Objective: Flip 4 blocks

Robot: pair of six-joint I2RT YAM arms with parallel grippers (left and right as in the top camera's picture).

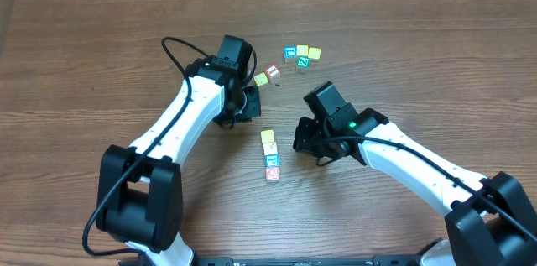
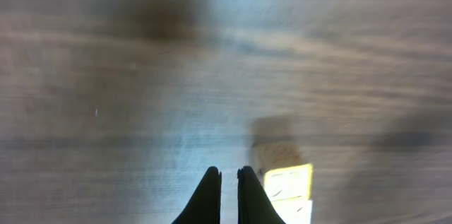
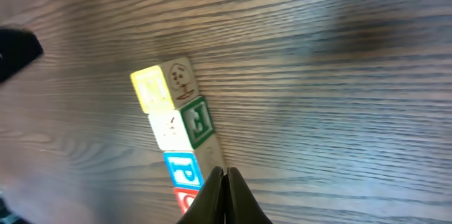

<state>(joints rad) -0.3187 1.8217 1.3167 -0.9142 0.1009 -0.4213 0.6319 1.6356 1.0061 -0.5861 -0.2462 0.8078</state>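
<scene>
Four small blocks lie in a touching row on the table: yellow (image 1: 268,136) (image 3: 152,87), cream (image 1: 269,148) (image 3: 169,128), blue-bordered (image 1: 271,161) (image 3: 182,169) and red-bordered (image 1: 272,174) (image 3: 185,199). My right gripper (image 1: 300,142) (image 3: 226,173) is shut and empty, its tips just beside the right side of the blue-bordered block. My left gripper (image 1: 246,111) (image 2: 228,172) is shut on nothing, hovering over bare wood left of the row's far end. In the left wrist view the yellow block (image 2: 288,181) lies just right of its tips.
A cluster of more small cubes (image 1: 302,54) sits at the back of the table. Two further cubes (image 1: 267,75) lie close to the left arm's wrist. The wooden tabletop (image 1: 101,65) stretches wide on both sides.
</scene>
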